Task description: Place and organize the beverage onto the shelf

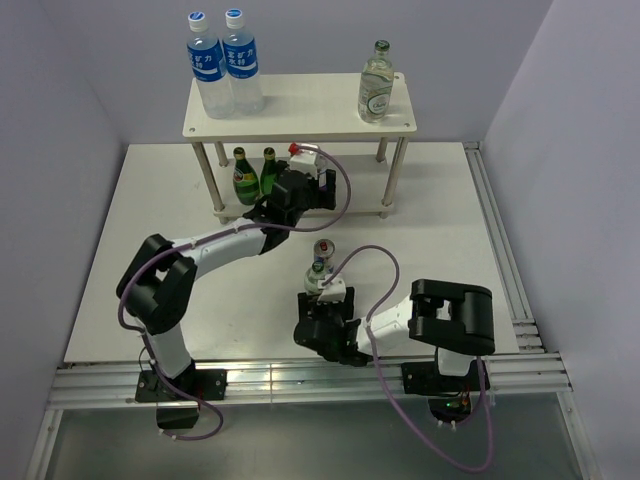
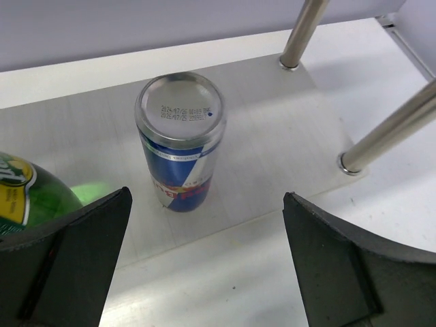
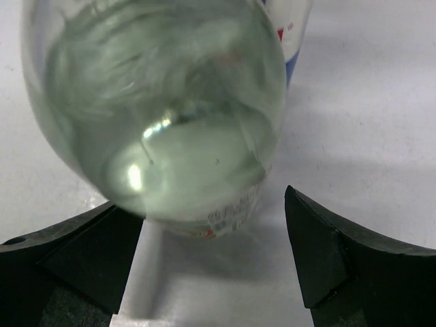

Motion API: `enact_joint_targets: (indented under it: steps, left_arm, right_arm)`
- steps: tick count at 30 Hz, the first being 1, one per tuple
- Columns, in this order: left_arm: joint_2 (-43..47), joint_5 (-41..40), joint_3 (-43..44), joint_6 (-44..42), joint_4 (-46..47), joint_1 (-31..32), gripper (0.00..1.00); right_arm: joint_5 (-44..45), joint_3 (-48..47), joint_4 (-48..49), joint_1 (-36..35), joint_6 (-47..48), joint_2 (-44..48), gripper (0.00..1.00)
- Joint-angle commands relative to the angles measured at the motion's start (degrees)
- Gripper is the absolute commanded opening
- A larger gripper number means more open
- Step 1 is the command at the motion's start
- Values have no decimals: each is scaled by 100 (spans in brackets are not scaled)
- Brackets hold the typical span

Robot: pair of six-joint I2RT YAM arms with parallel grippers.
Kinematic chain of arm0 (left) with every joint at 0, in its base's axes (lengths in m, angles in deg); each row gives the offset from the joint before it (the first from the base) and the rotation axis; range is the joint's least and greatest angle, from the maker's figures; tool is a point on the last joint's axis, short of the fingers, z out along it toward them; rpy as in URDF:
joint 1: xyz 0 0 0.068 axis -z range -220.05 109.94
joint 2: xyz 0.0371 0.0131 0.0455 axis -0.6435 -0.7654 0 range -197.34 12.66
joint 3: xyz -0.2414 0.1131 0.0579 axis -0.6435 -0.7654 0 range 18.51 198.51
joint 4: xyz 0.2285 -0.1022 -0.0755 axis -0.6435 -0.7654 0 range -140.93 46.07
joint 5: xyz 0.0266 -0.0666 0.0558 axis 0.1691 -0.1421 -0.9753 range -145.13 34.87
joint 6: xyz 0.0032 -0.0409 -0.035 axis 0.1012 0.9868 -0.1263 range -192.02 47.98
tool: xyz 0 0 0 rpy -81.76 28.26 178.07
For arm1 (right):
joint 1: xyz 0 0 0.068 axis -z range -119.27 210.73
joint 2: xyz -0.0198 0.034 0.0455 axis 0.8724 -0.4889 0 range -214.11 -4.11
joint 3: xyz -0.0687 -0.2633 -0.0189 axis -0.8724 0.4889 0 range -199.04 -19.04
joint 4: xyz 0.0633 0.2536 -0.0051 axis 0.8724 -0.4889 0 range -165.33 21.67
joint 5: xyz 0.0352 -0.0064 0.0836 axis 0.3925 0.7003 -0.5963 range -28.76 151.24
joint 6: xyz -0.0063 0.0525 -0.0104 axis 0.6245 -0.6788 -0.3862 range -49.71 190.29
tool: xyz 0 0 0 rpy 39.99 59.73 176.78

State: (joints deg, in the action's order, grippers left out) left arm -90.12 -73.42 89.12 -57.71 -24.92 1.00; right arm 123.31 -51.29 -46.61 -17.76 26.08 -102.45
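Left wrist: silver-blue can (image 2: 180,146) shows printed date code.

Bounded on three sides by plain, pale lilac panels: back wall (image 1: 450,40), left wall (image 1: 45,180), right wall (image 1: 585,170). Filled between the walls by a flat white table (image 1: 450,230). Edged with ribbed metal rails (image 1: 300,382) along the near side and a matching side rail (image 1: 505,260) on the right. Bordered below the near rails by a dull grey surface (image 1: 300,442). Lit evenly from above, with soft, short shadows
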Motion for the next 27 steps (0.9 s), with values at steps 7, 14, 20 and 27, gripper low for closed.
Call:
enact_joint_targets:
  steps: [7, 14, 20, 27]
  left_arm:
    - [759, -44, -460, 11, 33, 60, 99]
    - [1155, -44, -785, 28, -72, 113, 99]
    - [1647, -122, -1137, 134, -300, 253, 99]
    - [2139, -491, -1453, 266, -590, 543, 99]
  right_arm:
    - [324, -484, 421, 142, 544, -150, 89]
    - [500, -616, 667, 212, 860, -211, 89]
    - [561, -651, 957, 476, 1001, -325, 88]
    - [544, -651, 1203, 643, 1054, -431, 81]
